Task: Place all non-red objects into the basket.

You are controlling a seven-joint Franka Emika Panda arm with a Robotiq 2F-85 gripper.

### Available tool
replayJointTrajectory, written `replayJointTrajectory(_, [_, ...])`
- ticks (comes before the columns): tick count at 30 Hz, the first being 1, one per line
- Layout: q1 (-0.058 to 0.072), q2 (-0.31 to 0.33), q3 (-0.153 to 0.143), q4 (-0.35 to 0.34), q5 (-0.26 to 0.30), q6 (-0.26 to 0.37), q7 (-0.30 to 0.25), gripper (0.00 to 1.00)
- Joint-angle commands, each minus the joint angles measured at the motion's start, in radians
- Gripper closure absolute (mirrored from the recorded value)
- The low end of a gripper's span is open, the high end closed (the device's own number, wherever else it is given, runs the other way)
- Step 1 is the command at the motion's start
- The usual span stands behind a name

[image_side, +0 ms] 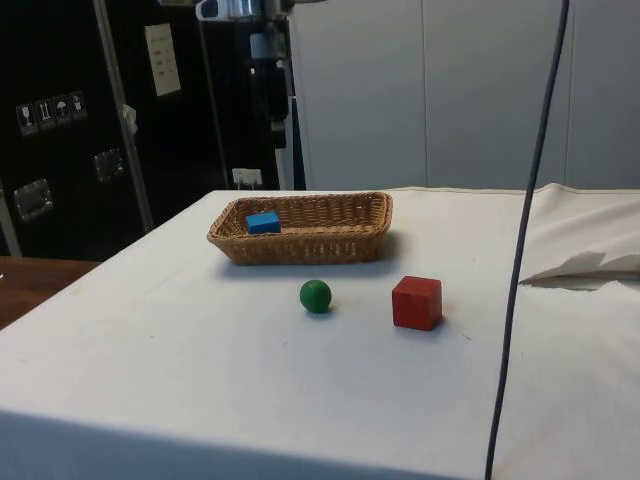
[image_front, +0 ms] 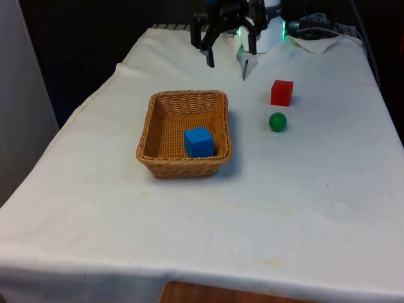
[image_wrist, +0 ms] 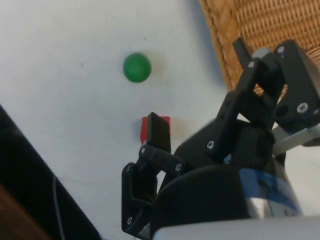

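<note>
Sitting loose on the white cloth, the green ball (image_front: 277, 122) is the one non-red object you have yet to move. It rests on the desk (image_front: 208, 221) just beside the red cube (image_front: 281, 92), not touching it, and well apart from the wicker basket (image_front: 149, 129), which lies toward the front view's left of both. Inside that basket you find a blue cube (image_front: 199, 141), resting on the floor of the basket near its front wall in the front view, so that part of the job looks done. The red cube should stay where it is. Your gripper (image_front: 227, 62) hangs high above the middle of the desk, between the basket and the red cube, its two black fingers spread wide and carrying nothing. By this reading, you are about halfway: one object placed, one ball left to fetch and drop in.
</note>
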Motion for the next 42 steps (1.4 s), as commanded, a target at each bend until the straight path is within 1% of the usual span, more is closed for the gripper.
replayJointTrajectory(1, [0.007,-0.017,0.003,-0.013,-0.013,-0.003,0.013,0.00])
replayJointTrajectory(5, [0.010,-0.042,0.015,-0.032,-0.013,-0.010,0.018,0.00])
replayJointTrajectory(6, [0.004,-0.031,0.015,-0.023,0.000,-0.010,0.005,0.00])
replayJointTrajectory(7, [0.010,-0.049,0.017,-0.037,-0.013,-0.011,0.019,0.00])
replayJointTrajectory(10, [0.012,-0.081,0.030,-0.062,-0.014,-0.013,0.027,0.00])
replayJointTrajectory(13, [0.012,-0.113,0.041,-0.090,-0.018,-0.009,0.036,0.00])
replayJointTrajectory(14, [0.008,-0.106,0.042,-0.084,0.000,-0.014,0.021,0.00])
replayJointTrajectory(15, [0.012,-0.120,0.044,-0.097,-0.020,-0.008,0.039,0.00])
replayJointTrajectory(21, [0.013,-0.160,0.063,-0.139,-0.047,0.005,0.068,0.00])
replayJointTrajectory(22, [0.010,-0.153,0.064,-0.130,-0.030,-0.010,0.053,0.00])
replayJointTrajectory(23, [0.013,-0.165,0.066,-0.145,-0.052,0.007,0.073,0.00])
replayJointTrajectory(30, [0.013,-0.198,0.090,-0.195,-0.097,0.040,0.116,0.00])
replayJointTrajectory(31, [0.010,-0.189,0.088,-0.184,-0.075,0.023,0.096,0.00])
replayJointTrajectory(32, [0.013,-0.202,0.094,-0.202,-0.102,0.044,0.121,0.00])
replayJointTrajectory(33, [0.013,-0.205,0.097,-0.207,-0.107,0.047,0.126,0.00])
replayJointTrajectory(34, [0.014,-0.212,0.106,-0.218,-0.112,0.055,0.137,0.00])
replayJointTrajectory(36, [0.015,-0.215,0.110,-0.223,-0.113,0.058,0.142,0.00])
replayJointTrajectory(37, [0.014,-0.220,0.119,-0.232,-0.110,0.063,0.148,0.00])
replayJointTrajectory(39, [0.014,-0.222,0.128,-0.238,-0.107,0.065,0.154,0.00])
replayJointTrajectory(40, [0.012,-0.217,0.126,-0.230,-0.096,0.052,0.140,0.00])
replayJointTrajectory(41, [0.014,-0.223,0.132,-0.241,-0.105,0.067,0.157,0.00])
replayJointTrajectory(42, [0.014,-0.223,0.136,-0.245,-0.103,0.068,0.161,0.00])
